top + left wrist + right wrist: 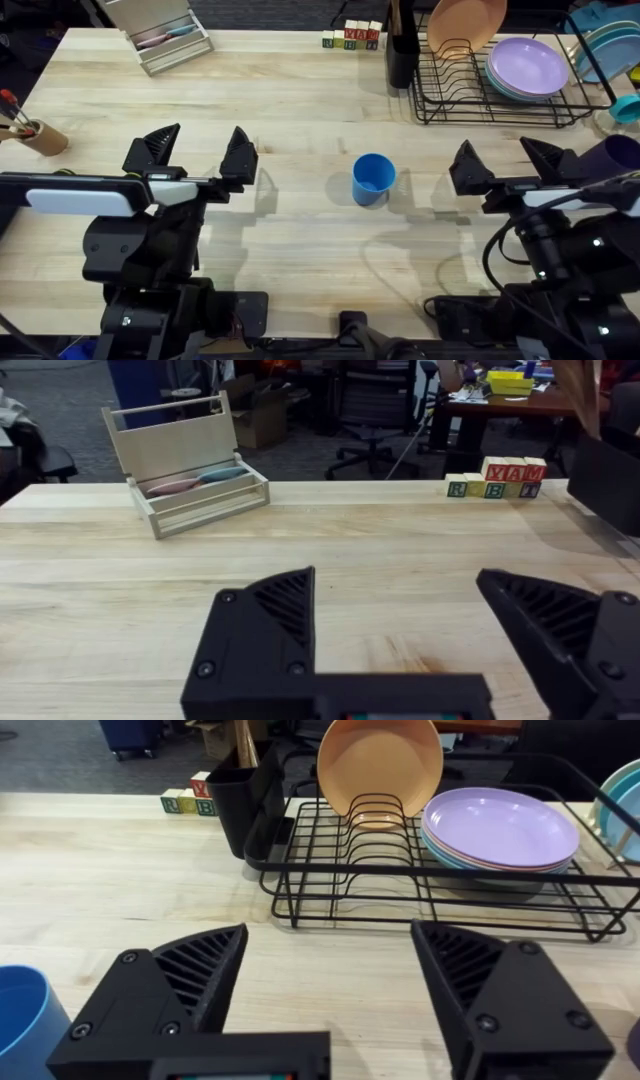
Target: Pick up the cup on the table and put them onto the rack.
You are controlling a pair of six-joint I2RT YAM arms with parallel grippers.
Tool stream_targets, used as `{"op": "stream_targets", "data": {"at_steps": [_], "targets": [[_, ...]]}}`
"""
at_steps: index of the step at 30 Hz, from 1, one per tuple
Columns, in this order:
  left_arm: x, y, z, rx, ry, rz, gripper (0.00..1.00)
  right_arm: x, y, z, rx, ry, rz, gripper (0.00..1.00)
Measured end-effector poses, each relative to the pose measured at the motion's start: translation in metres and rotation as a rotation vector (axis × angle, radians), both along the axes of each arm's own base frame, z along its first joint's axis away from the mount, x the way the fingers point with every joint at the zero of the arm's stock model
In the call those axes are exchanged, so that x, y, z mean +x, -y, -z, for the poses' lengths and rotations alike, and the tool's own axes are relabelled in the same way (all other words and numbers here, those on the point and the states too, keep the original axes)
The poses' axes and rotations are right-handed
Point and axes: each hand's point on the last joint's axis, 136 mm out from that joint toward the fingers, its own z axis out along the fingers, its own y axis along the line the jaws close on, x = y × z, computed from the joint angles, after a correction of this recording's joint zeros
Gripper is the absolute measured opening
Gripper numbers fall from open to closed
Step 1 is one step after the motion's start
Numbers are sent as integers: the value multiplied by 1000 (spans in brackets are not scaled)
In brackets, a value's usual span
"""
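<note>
A bright blue cup [373,180] stands upright on the pale wood table [300,110], mid-table; its rim also shows in the right wrist view [25,1020]. A dark purple cup [620,152] sits at the table's right edge, partly behind my right arm. The black wire rack [500,95] [440,885] stands at the back right. My right gripper [505,163] [330,990] is open and empty, right of the blue cup and in front of the rack. Well to the blue cup's left, my left gripper [197,155] [400,630] is open and empty.
The rack holds an upright orange plate [465,22], stacked lilac plates [525,65] and a black utensil holder [400,45]. Teal plates [605,45] lie beyond it. A wooden tray [165,35], letter blocks [350,38] and a brown tool holder [40,138] stand along the edges.
</note>
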Motion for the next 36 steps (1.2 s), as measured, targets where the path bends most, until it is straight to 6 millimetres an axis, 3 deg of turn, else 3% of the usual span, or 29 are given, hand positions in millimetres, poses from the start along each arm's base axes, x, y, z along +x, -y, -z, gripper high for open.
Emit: {"op": "stream_targets", "data": {"at_steps": [16, 18, 19, 24, 29, 31, 36], "targets": [[0, 0, 1, 0, -3, 1, 994, 0, 0, 0, 5, 1, 1, 992], [-4, 0, 9, 1, -84, 1, 993, -2, 0, 1, 36, -29, 4, 992], [-10, 0, -2, 1, -141, 1, 993, -8, 0, 0, 50, -83, 6, 992], [-13, 0, -37, 2, -210, 1, 993, -18, 0, -34, 56, -110, 8, 992], [-3, 1, -63, 2, -308, 4, 993, -20, 0, -73, 60, -139, 9, 992], [11, 1, -77, 2, -394, 5, 993, -14, 0, -100, 63, -181, 11, 992], [29, 1, -99, 2, -468, 5, 993, 3, 0, -128, 65, -247, 14, 992]]}}
